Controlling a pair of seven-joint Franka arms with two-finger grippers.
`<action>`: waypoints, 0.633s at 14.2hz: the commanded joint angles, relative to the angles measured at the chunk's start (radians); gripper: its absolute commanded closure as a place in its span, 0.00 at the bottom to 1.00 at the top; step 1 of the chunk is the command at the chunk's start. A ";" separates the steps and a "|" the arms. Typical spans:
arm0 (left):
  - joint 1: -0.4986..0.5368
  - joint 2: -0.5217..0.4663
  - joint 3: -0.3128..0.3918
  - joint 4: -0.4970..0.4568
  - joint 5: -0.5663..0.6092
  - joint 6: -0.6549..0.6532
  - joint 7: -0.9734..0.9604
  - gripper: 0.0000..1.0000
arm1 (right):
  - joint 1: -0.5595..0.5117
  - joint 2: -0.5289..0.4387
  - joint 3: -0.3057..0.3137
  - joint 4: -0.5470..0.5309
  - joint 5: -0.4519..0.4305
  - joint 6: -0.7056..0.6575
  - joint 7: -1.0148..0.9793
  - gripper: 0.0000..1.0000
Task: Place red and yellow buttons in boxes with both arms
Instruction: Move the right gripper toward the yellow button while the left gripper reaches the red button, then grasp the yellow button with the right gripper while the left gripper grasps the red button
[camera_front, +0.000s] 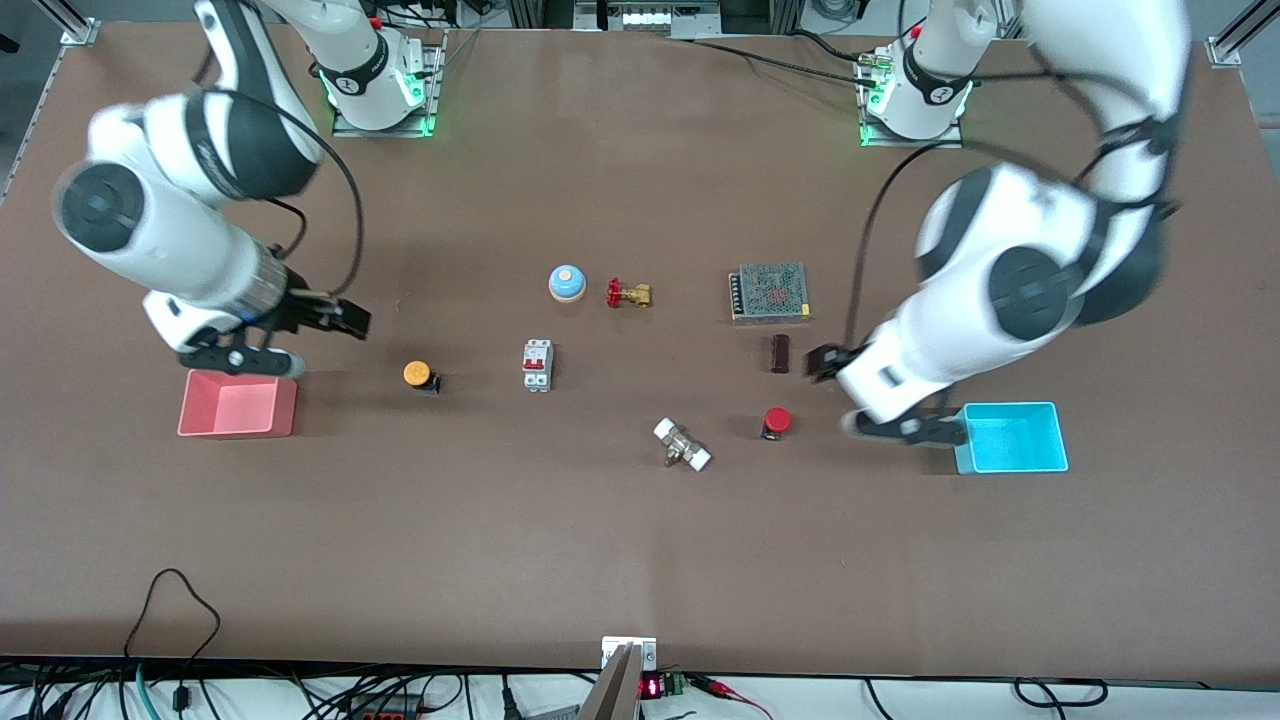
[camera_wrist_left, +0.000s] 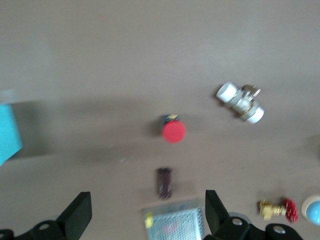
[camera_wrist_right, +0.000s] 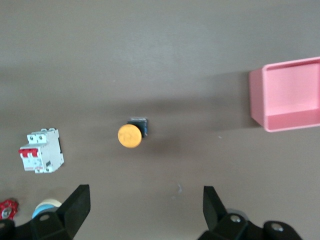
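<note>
The orange-yellow button (camera_front: 418, 374) stands on the table between the pink-red box (camera_front: 238, 427) and a circuit breaker. The red button (camera_front: 777, 420) stands toward the cyan-blue box (camera_front: 1010, 461). Both boxes look empty. My right gripper (camera_front: 340, 318) hangs open and empty over bare table between the pink box and the yellow button. Its wrist view shows the gripper (camera_wrist_right: 145, 210), the yellow button (camera_wrist_right: 131, 135) and the pink box (camera_wrist_right: 292, 121). My left gripper (camera_front: 825, 362) hangs open and empty beside a dark cylinder. Its wrist view shows the gripper (camera_wrist_left: 146, 215), the red button (camera_wrist_left: 173, 131) and the cyan box (camera_wrist_left: 7, 132).
A blue dome bell (camera_front: 567, 283), a red-handled brass valve (camera_front: 628, 294), a white circuit breaker (camera_front: 537, 365), a mesh-covered power supply (camera_front: 769, 291), a dark cylinder (camera_front: 780, 353) and a white-capped metal fitting (camera_front: 682, 445) lie around the table's middle.
</note>
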 joint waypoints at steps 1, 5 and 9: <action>-0.031 0.107 0.015 0.048 0.014 0.091 -0.005 0.00 | 0.007 0.055 0.026 -0.070 0.001 0.174 0.023 0.00; -0.065 0.168 0.013 -0.020 0.172 0.176 -0.013 0.00 | 0.010 0.138 0.027 -0.130 -0.008 0.359 0.012 0.00; -0.076 0.185 0.013 -0.148 0.180 0.364 -0.008 0.00 | 0.014 0.200 0.027 -0.130 -0.062 0.385 0.009 0.00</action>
